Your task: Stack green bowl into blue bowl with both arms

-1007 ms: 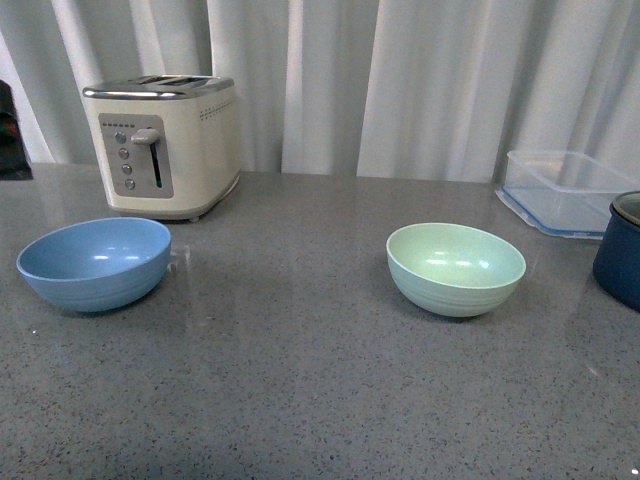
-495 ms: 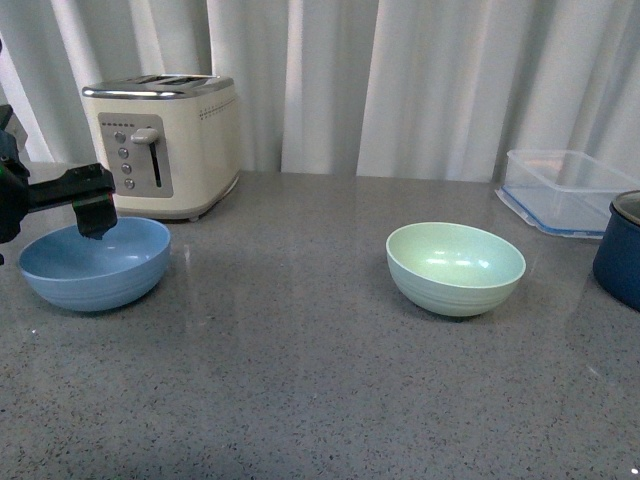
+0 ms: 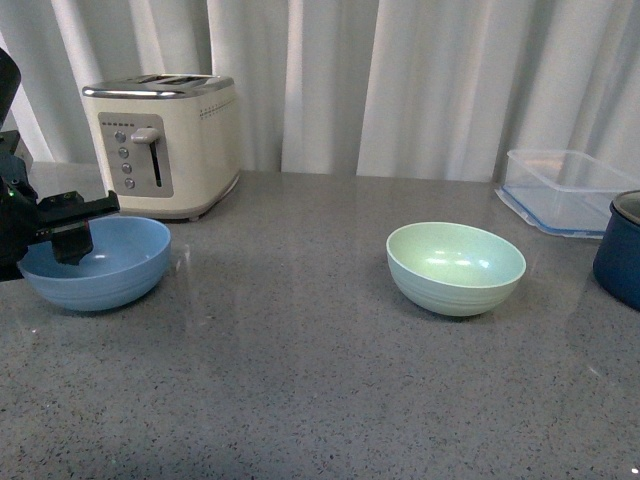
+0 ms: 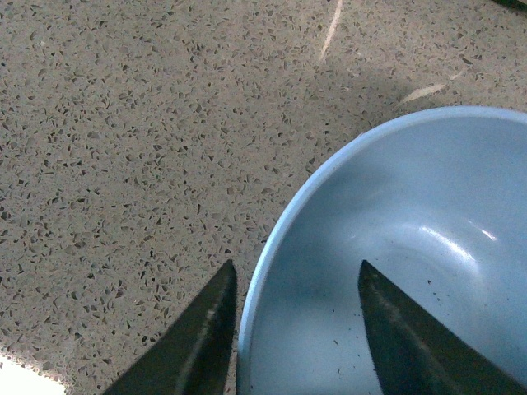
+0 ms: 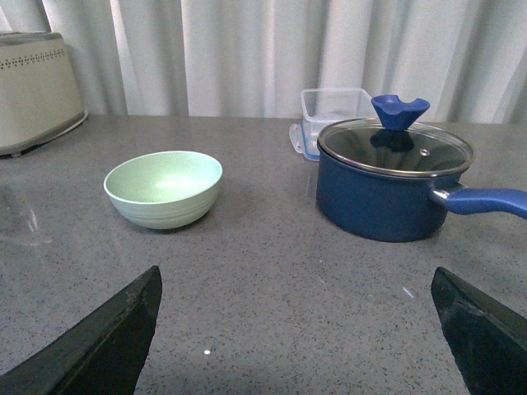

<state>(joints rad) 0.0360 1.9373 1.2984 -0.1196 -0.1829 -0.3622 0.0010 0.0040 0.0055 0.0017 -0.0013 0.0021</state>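
Your left hand [image 4: 296, 271] is spread open and straddles the rim of the blue bowl [image 4: 412, 206]. One finger [image 4: 196, 333] hangs outside over the speckled grey bench [image 4: 123, 123] and the other sits inside the bowl. Nothing is clamped, and you cannot tell whether either finger touches the rim. In the front view that hand sits at the bowl's left side. The bowl stands upright at the left of the bench, just in front of the cream toaster [image 3: 165, 145].

The green bowl [image 3: 455, 268] stands upright and empty, right of centre on the bench and well apart from the blue one. Behind it to the right is a clear container [image 3: 565, 188], with a navy pot [image 3: 620, 250] at the right edge.

Your right hand [image 5: 296, 276] does not show in the front view. Its wrist camera shows the fingers [image 5: 123, 337] wide apart and holding nothing. It looks across bare bench toward the green bowl and the lidded pot, which stand near each other but apart.
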